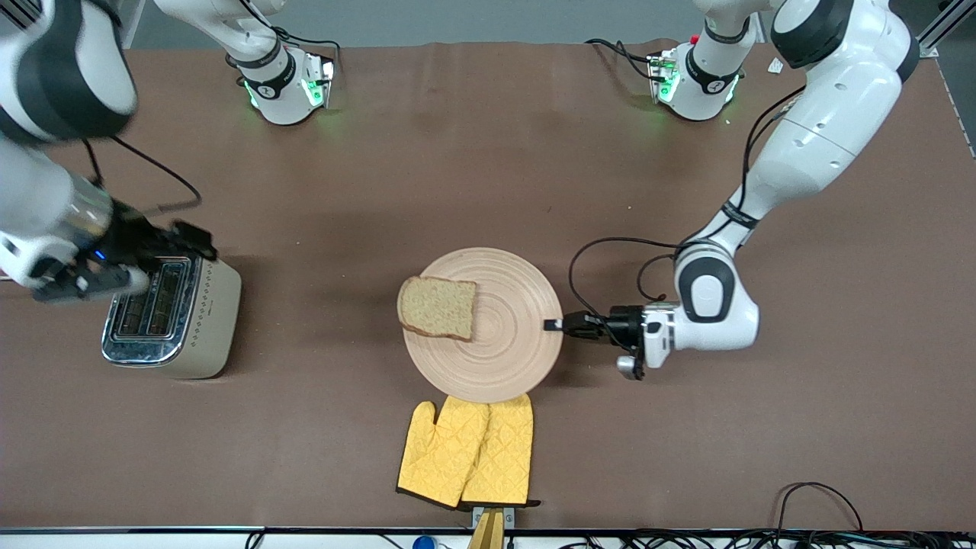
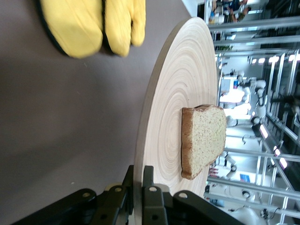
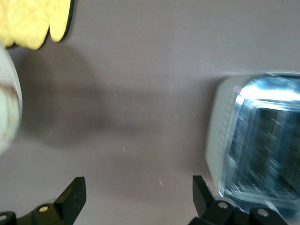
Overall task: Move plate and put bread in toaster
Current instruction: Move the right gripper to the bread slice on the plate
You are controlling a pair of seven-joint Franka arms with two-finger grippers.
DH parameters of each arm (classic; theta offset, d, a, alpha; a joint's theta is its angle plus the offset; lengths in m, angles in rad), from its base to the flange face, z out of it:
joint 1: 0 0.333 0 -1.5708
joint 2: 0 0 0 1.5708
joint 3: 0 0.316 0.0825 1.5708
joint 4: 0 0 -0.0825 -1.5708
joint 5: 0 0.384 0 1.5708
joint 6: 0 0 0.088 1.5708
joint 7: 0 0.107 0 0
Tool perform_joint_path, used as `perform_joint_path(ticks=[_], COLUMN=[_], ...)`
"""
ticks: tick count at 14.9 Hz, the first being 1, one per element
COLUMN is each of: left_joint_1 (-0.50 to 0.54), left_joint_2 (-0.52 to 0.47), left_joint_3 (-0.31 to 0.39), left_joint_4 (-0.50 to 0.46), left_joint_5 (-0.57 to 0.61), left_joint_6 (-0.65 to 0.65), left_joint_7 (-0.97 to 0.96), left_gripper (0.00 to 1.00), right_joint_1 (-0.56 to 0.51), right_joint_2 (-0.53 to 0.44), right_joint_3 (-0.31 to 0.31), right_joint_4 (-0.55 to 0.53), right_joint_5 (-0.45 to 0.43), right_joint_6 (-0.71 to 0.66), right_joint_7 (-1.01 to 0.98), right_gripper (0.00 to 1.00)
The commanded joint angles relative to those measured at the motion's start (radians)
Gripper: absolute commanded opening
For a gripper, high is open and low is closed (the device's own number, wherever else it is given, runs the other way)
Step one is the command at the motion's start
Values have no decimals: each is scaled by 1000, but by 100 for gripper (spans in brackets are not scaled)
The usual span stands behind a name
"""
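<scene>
The pale wooden plate (image 1: 503, 358) is at the table's middle with the brown bread slice (image 1: 438, 307) lying on it, toward the right arm's end. My left gripper (image 1: 555, 325) is shut on the plate's rim at the left arm's end. The left wrist view shows its fingers (image 2: 152, 187) clamped on either side of the rim of the plate (image 2: 173, 93), with the bread (image 2: 204, 140) farther along it. The beige toaster (image 1: 171, 316) stands toward the right arm's end. My right gripper (image 1: 191, 242) is open and empty, up over the toaster's farther end. Its view shows the gripper (image 3: 138, 201) and the toaster (image 3: 258, 150).
A yellow oven mitt (image 1: 469, 451) lies nearer to the front camera than the plate, its tips under the plate's rim. It also shows in the left wrist view (image 2: 89, 23) and the right wrist view (image 3: 33, 21). Bare brown table (image 1: 320, 252) lies between plate and toaster.
</scene>
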Motion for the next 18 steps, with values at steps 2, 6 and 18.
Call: perform_joint_path(ticks=[2,6,18], left_joint_1=[-58,-107,-132], left_joint_2=[9,44,81], left_joint_3=[-5,-3,7], left_joint_4=[-19,-18,-18], left_joint_5=[-83,-100,-97], left_joint_6=[68,161,241], left_joint_7=[50,51,60], left_gripper=[2,2,99], right_joint_1=[-2,6,41], right_joint_2=[62,151,205], right_joint_3=[45,99,294], right_joint_4=[-92,-117,-405], right_joint_5=[37,39,37], right_joint_6=[217,358,796], right_joint_7=[108,209,479], right_gripper=[100,100,100])
